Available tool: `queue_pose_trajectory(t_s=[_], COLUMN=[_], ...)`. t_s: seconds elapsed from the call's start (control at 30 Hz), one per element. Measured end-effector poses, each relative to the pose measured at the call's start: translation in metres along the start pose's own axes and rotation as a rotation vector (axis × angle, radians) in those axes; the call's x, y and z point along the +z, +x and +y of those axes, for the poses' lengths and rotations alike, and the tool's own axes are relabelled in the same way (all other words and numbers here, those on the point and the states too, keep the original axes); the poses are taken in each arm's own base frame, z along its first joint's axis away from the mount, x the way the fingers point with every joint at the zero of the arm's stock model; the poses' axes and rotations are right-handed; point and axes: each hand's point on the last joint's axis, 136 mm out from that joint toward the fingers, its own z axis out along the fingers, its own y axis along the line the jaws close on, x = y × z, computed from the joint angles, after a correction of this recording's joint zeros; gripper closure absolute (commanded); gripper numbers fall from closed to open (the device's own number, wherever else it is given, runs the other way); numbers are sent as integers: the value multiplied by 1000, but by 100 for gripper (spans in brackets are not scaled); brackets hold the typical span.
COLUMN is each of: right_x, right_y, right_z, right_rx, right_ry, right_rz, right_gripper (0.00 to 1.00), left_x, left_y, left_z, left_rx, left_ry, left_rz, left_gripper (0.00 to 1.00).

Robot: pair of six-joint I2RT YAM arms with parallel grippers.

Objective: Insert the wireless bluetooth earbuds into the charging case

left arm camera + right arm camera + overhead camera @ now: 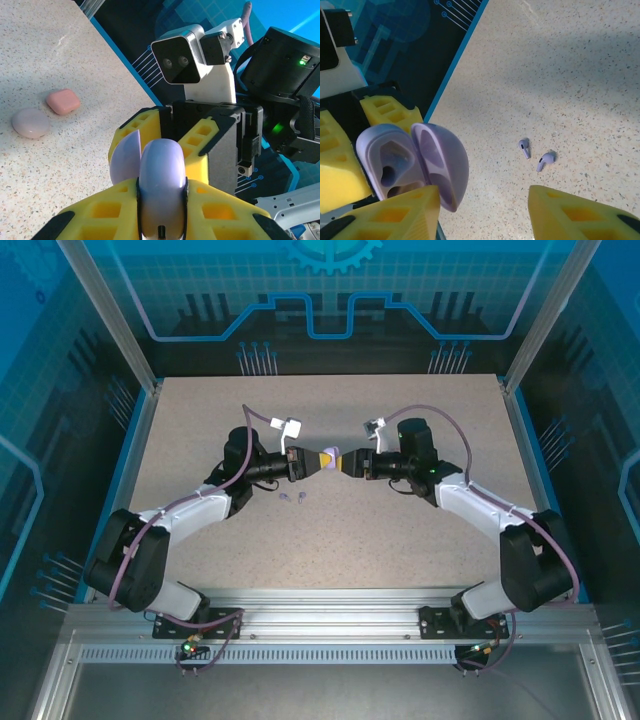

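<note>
Fig.: L hand (312,462) clamps purple case (385,165), lid (440,160) open; R hand (484,195) fingers apart, empty. Two purple earbuds (525,148) on worktop (570,60); none inserted yet.

Bright, even, blue-tinged light; soft shadows cross the table (580,60); close foreground blurs.

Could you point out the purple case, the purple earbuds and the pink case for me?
purple case (439,156): right wrist view, inside of its open lid.
purple earbuds (524,149): right wrist view, on the left bud.
pink case (63,101): left wrist view, its top.
</note>
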Motion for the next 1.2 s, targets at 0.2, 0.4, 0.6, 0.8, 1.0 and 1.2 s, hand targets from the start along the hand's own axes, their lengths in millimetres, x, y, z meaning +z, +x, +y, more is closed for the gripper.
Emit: queue_pose_trajectory(t_s=[0.2, 0.4, 0.6, 0.8, 1.0, 1.2], right_x=[3, 8, 10, 11, 10, 4], right_y=[1, -3, -6, -7, -10, -20], right_z=[1, 5, 11, 11, 9, 2], right_rx=[3, -9, -19, -20, -25, -83], right_ry=[-4, -13, -24, -16, 18, 115], right_rz=[5, 4, 5, 5, 10, 17], right_gripper=[60, 65, 83, 100, 100, 100], left_x=[0, 0, -1, 0, -1, -5], left_y=[0, -1, -3, -4, -1, 0], left_z=[0, 0, 1, 2, 4, 10], left_rx=[-1, 2, 4, 3, -1, 2], left_ry=[0, 1, -8, -11, -24, -75], left_rz=[0, -2, -12, -17, -10, 9], left_gripper=[100, 100, 100, 97, 27, 3])
